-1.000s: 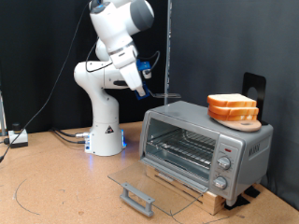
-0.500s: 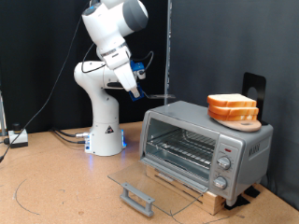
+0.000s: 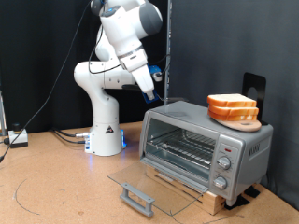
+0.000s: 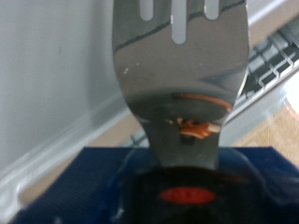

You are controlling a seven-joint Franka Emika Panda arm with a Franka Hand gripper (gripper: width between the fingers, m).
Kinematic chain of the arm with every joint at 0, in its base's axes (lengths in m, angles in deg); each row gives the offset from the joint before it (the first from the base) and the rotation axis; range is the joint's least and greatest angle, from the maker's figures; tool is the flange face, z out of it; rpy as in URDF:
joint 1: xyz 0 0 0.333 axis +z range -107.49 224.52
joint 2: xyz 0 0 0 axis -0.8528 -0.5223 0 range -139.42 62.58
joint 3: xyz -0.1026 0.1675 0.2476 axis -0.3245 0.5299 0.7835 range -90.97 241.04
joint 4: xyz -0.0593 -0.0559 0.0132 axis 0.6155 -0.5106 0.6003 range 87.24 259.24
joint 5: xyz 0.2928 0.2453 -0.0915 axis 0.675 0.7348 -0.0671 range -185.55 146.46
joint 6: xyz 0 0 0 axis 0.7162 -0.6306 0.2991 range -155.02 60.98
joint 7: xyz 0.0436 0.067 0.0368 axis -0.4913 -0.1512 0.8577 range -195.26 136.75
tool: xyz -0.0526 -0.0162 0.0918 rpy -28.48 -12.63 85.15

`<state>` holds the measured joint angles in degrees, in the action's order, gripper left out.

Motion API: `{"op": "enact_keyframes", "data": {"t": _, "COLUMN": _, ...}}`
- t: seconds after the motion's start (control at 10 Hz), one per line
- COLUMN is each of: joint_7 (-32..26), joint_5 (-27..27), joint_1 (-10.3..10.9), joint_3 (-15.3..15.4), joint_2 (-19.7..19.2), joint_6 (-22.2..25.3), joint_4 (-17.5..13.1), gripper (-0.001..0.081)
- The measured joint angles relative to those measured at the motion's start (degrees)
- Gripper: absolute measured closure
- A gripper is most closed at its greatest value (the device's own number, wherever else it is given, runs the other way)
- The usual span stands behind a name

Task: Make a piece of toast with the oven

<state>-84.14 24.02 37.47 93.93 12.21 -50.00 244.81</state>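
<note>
The fingers [image 3: 155, 93] grip a metal spatula [image 4: 179, 70] beside the open oven [image 3: 205, 142]; its blade should go in flat beneath the bread [image 3: 233, 107].

Exterior evenly lit, sharp — wrist view blurred.

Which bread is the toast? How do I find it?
Find the silver oven with its glass door hanging open, at the exterior view's right. On its roof, above the knobs, sits a small stack of bread slices. They are the only orange-crusted things there, and the piece of toast is the top slice.
</note>
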Motion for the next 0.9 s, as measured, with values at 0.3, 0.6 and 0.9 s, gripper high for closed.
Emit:
{"op": "enact_keyframes", "data": {"t": 0.3, "joint_7": 2.06, "joint_5": 3.52, "joint_1": 0.35, "joint_3": 3.91, "joint_2": -1.04, "joint_6": -1.22, "joint_4": -0.79, "gripper": 0.0411}}
{"op": "enact_keyframes", "data": {"t": 0.6, "joint_7": 2.22, "joint_5": 6.28, "joint_1": 0.36, "joint_3": 6.37, "joint_2": -2.15, "joint_6": -2.67, "joint_4": -1.47, "gripper": 0.0411}}
{"op": "enact_keyframes", "data": {"t": 0.9, "joint_7": 1.97, "joint_5": 8.23, "joint_1": 0.62, "joint_3": 7.43, "joint_2": -2.34, "joint_6": -2.98, "joint_4": -2.19, "gripper": 0.0411}}
